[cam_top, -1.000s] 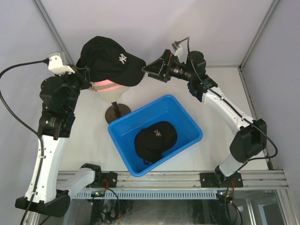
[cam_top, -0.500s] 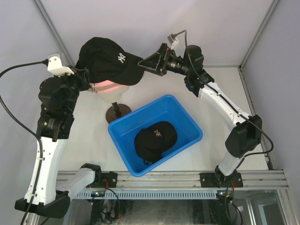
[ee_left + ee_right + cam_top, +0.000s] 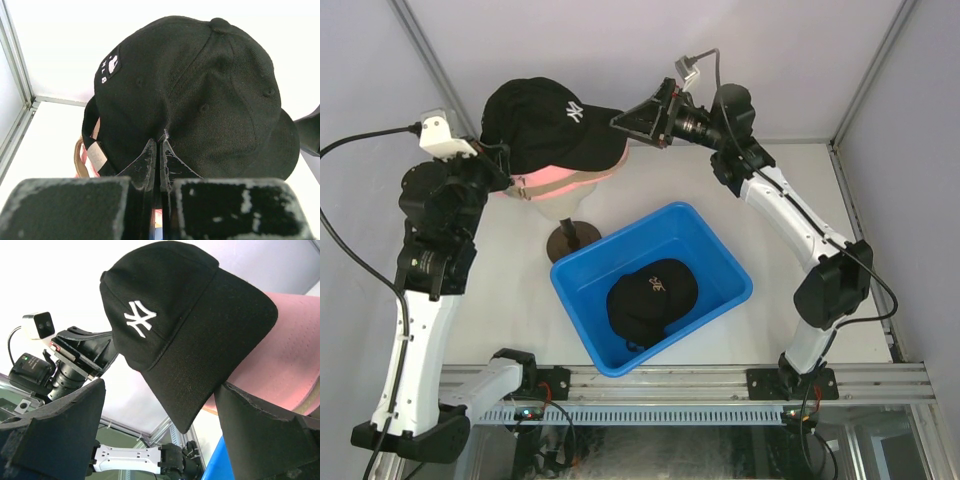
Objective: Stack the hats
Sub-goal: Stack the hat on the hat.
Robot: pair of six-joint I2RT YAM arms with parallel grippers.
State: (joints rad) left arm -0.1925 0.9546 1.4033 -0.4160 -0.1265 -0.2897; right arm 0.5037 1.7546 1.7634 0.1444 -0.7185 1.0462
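Note:
A black hat with a white NY logo sits tilted over a pink hat on the beige mannequin head. My left gripper is at its rear. In the left wrist view the gripper is shut on the hat's back edge, with a tan strap below. My right gripper stands open at the brim. In the right wrist view the brim tip lies between the spread fingers, touching neither, above the pink hat. Another black hat with a small orange mark lies in the blue bin.
The mannequin head stands on a round brown base left of the bin. Grey walls and frame posts close in the back and sides. A metal rail runs along the near edge by the arm bases.
The black NY hat has shifted left and back, uncovering more of the pink hat. My right gripper followed the brim leftward and upward, still open.

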